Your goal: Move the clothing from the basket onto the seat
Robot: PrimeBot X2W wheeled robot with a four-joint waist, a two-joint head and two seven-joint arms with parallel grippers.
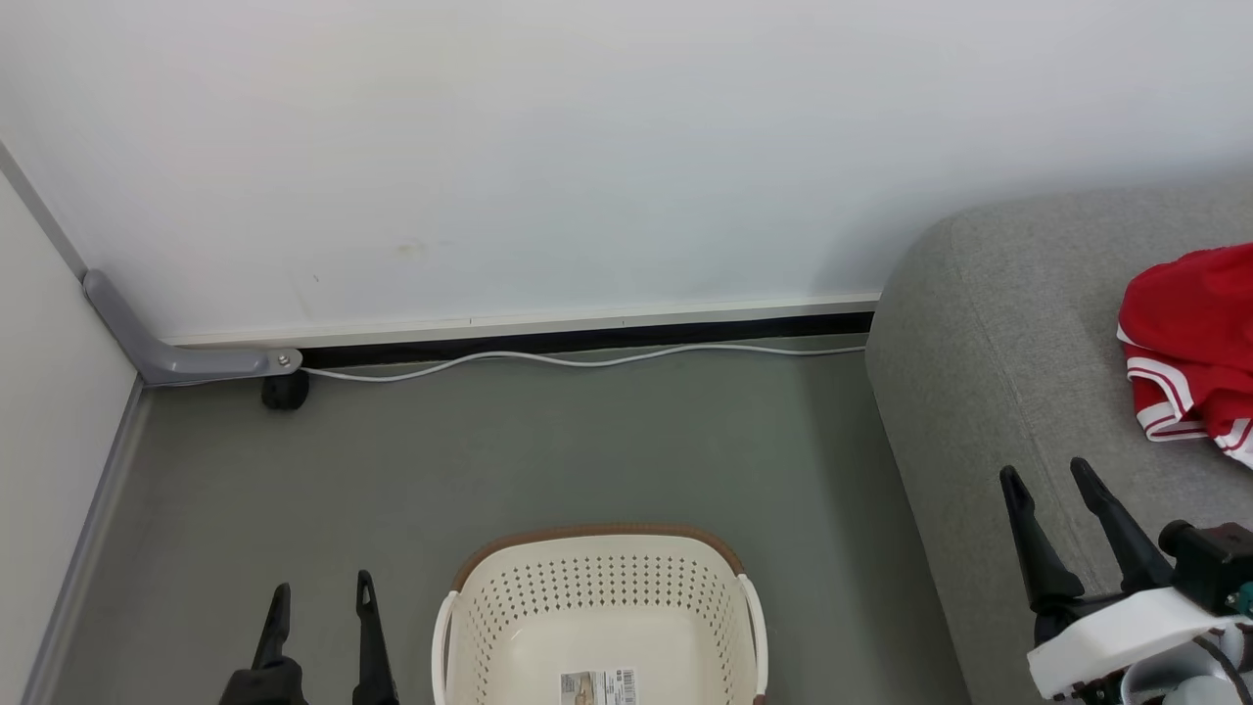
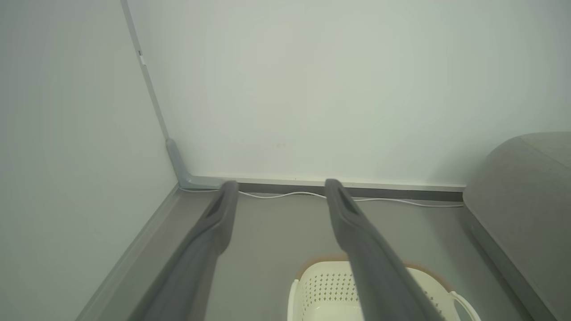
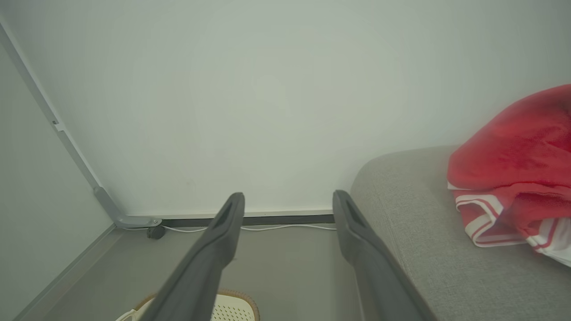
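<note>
Red clothing with white stripes lies bunched on the grey seat at the right; the right wrist view shows the same clothing on the seat. The cream basket with a brown rim stands on the floor at bottom centre, only a label sticker showing on its floor. My left gripper is open, low to the left of the basket. My right gripper is open over the seat's front part, below the clothing and apart from it. Both hold nothing.
A white wall runs across the back, with a white cable along its base. A grey corner bracket and a small black caster sit in the left corner. Grey floor lies between wall, basket and seat.
</note>
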